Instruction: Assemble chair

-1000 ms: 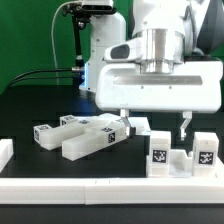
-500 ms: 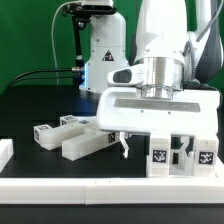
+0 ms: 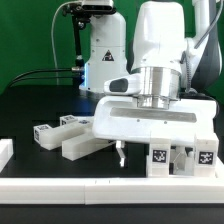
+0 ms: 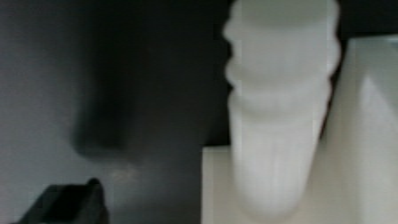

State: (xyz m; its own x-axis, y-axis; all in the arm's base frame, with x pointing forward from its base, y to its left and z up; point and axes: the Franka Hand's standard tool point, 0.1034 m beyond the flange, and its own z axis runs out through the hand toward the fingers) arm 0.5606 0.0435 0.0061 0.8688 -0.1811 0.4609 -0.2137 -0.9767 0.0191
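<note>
Two upright white chair parts with tags stand at the exterior view's right, one (image 3: 159, 157) under my hand and one (image 3: 204, 155) beside it. My gripper (image 3: 150, 152) has come down around the nearer one. One finger (image 3: 120, 153) hangs clear of that part's left side, and the other finger is mostly hidden behind the part. The jaws stand apart, open, with a gap still showing. In the wrist view a white rounded peg-like piece (image 4: 281, 90) rises close up, and one dark fingertip (image 4: 71, 205) stays apart from it. More tagged white chair parts (image 3: 75, 135) lie bunched at the left.
A low white rail (image 3: 100, 186) runs along the table's front edge, with a small white block (image 3: 5, 152) at the far left. The robot's base (image 3: 100, 55) and cables stand at the back on the black table.
My gripper has dropped lower over the left-hand upright part and shifted a little to the exterior view's left. The fingers have stayed wide open. The parts have not moved.
</note>
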